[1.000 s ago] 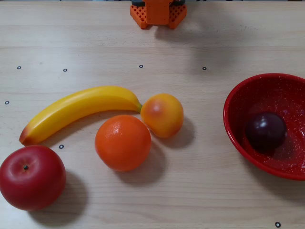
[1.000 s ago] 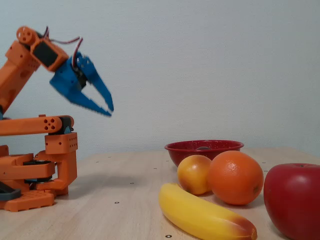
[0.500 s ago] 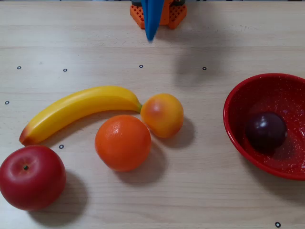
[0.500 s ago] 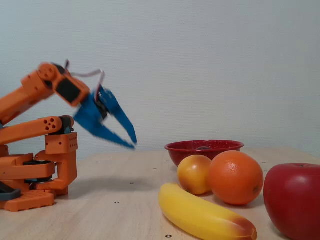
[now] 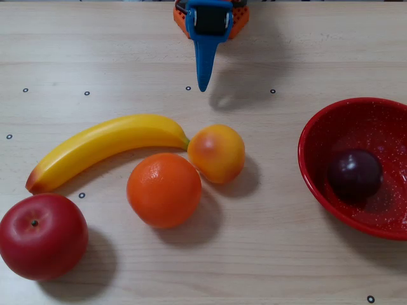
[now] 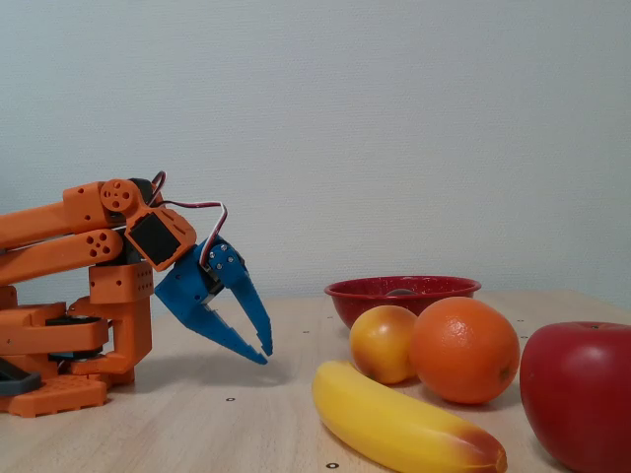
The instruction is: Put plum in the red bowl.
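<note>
A: How do the jaws stand?

B: The blue gripper (image 6: 264, 352) is shut and holds nothing, its tips angled down close above the table (image 5: 286, 38), just ahead of the arm's orange base (image 6: 69, 365). A second ago it was raised high and drawn back; it has folded down low since.

A: What lies beyond the tips?

B: In the overhead view, the peach (image 5: 216, 153), orange (image 5: 164, 189) and banana (image 5: 105, 144) lie ahead of the tips, the apple (image 5: 42, 236) farthest out. None of them has moved.

A: And the plum?

B: The plum (image 5: 354, 174) sits inside the red bowl (image 5: 310, 166), well off to one side of the gripper (image 5: 203, 86). The task looks done; the arm appears to be settling to rest.
</note>
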Controlling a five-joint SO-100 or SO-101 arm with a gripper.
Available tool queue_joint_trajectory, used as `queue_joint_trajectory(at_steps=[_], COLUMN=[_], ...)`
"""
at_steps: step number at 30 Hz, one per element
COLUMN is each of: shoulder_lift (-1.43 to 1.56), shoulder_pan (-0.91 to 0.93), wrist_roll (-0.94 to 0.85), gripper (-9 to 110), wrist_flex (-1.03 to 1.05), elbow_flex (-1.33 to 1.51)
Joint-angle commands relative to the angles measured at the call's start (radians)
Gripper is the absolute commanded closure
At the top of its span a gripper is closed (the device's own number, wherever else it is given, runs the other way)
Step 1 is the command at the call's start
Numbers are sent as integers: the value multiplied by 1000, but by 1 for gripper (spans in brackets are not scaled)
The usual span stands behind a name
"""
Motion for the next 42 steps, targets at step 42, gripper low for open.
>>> queue_joint_trajectory(at_steps=[42], shoulder_lift=[18], shoulder_pan=[-8], wrist_roll=[17], gripper=[102], wrist_flex=[-37], elbow_flex=[95])
